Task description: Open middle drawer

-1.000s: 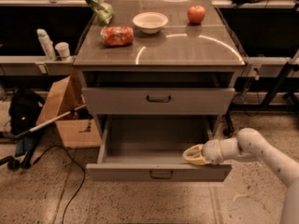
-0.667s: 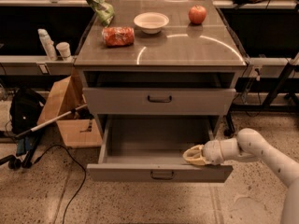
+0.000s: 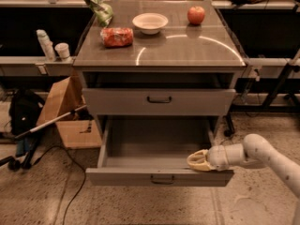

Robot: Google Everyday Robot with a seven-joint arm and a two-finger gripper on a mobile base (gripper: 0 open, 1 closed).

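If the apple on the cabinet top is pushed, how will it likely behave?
The apple is round, so it would probably roll on the smooth, glossy cabinet top. It looks firm, likely keeping shape when gripped. The hand is below, at the front edge of the open drawer.

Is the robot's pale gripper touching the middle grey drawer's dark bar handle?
Apart. The camera view shows the gripper at the front of the open bottom drawer, well below that handle.

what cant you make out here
Camera view:
- Below the open middle drawer: hidden by it.
- Arm behind the gripper, at the drawer's front right corner: cut off by the right edge.
- Green bag: top cut off by the upper edge.
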